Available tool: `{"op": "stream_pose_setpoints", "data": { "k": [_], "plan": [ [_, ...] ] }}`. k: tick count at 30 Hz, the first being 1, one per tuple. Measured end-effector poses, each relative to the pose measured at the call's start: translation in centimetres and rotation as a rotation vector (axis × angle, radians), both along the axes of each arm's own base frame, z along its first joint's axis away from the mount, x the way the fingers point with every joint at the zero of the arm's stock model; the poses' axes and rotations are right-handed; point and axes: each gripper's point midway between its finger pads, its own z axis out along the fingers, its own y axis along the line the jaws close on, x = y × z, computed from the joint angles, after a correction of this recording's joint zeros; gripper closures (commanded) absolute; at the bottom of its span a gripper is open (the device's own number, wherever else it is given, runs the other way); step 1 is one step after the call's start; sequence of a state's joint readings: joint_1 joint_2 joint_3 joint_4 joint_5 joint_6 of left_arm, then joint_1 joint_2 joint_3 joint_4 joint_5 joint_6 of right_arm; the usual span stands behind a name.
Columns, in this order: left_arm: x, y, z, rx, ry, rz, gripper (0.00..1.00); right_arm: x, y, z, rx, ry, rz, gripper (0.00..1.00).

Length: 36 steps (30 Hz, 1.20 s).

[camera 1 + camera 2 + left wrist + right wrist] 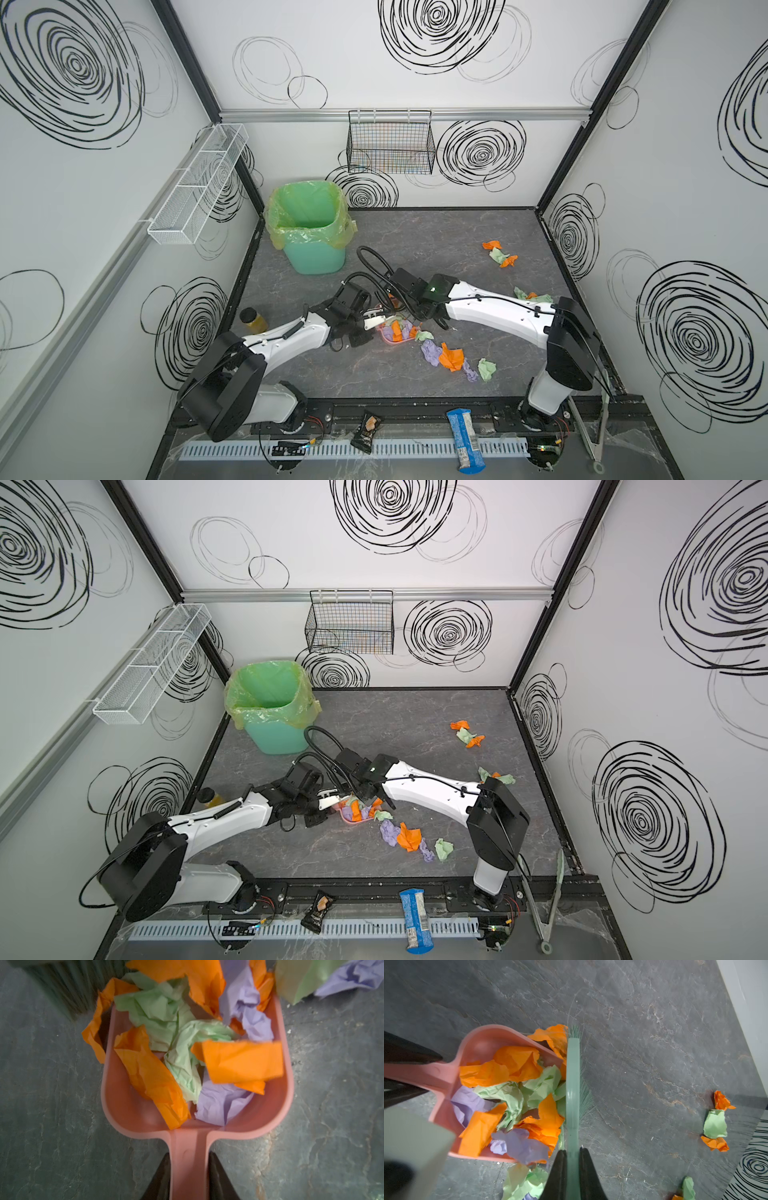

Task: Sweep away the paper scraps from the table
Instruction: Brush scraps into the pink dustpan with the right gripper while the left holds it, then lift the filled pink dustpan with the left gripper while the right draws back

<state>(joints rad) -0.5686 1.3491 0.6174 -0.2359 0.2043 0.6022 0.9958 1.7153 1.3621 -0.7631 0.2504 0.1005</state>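
Along the bottom edge of both top views, on the plastic-covered front ledge, lie a dark snack packet (pixel 365 432), a blue snack wrapper (pixel 465 440) and, at lower right, a pair of tongs (pixel 594 432). Beyond the ledge both arms reach inward over the dark grey table (pixel 415 249) and meet just below the middle of the frame. The left gripper (pixel 189 1155) is clamped on the handle of a pink dustpan (pixel 128 1109), one black finger on each side of it. The dustpan sits flat on the table and is heaped with orange, pale green and lavender paper scraps (pixel 149 1076). The right gripper (pixel 572 1152) is closed tight on the handle of a pale green brush (pixel 572 1084), whose bristles stand right at the dustpan's open mouth against the scraps. More scraps lie loose on the table: a trail just beside the dustpan toward lower right, a few beside the right arm at mid right, and three farther back toward the right wall. At the table's left edge a dark-lidded jar (pixel 253 320) stands beside the left arm. Farther back, at centre left, stands a green bin (pixel 309 232) with a liner bag. A black wire basket (pixel 390 143) hangs on the back wall, a white mesh basket (pixel 199 183) on the left wall.
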Motion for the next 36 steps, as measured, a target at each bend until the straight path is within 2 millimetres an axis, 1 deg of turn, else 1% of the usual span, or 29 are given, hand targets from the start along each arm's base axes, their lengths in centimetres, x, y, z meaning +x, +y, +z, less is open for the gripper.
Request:
{"op": "stream_pose_setpoints", "data": {
  "k": [3,7,10,13,18,22,25,28,32,36],
  "plan": [
    [0.0,0.0,0.0,-0.004,0.001,0.001,1.0,-0.1,0.3,0.5,0.022,0.01,-0.009,1.0],
    [0.1,0.0,0.1,-0.018,0.006,0.002,1.0,-0.2,0.1,0.7,0.022,0.017,-0.027,1.0],
    [0.3,-0.1,0.3,-0.044,0.011,0.002,1.0,-0.3,-0.3,1.2,0.021,0.015,-0.044,1.0],
    [0.8,-0.1,0.7,-0.088,0.012,0.009,1.0,-0.3,-0.5,2.3,0.027,0.005,-0.059,1.0],
    [2.0,-0.1,1.7,-0.157,-0.01,0.017,1.0,-0.5,-1.1,4.8,0.074,-0.021,-0.079,1.0],
    [2.1,-0.6,2.5,-0.205,-0.021,-0.007,1.0,-0.6,-1.8,6.3,0.095,-0.052,-0.102,1.0],
    [1.9,-1.2,3.6,-0.253,-0.04,-0.038,1.0,-0.1,-2.9,6.9,0.083,-0.084,-0.145,1.0],
    [1.5,-1.7,5.0,-0.3,-0.061,-0.073,1.0,0.7,-4.2,8.0,0.094,-0.122,-0.199,1.0],
    [1.1,-2.0,6.4,-0.348,-0.084,-0.11,1.0,1.6,-6.5,10.4,0.142,-0.194,-0.274,1.0],
    [0.8,-2.3,7.7,-0.379,-0.109,-0.139,1.0,1.9,-9.4,13.0,0.199,-0.28,-0.341,1.0]
  ]
}}
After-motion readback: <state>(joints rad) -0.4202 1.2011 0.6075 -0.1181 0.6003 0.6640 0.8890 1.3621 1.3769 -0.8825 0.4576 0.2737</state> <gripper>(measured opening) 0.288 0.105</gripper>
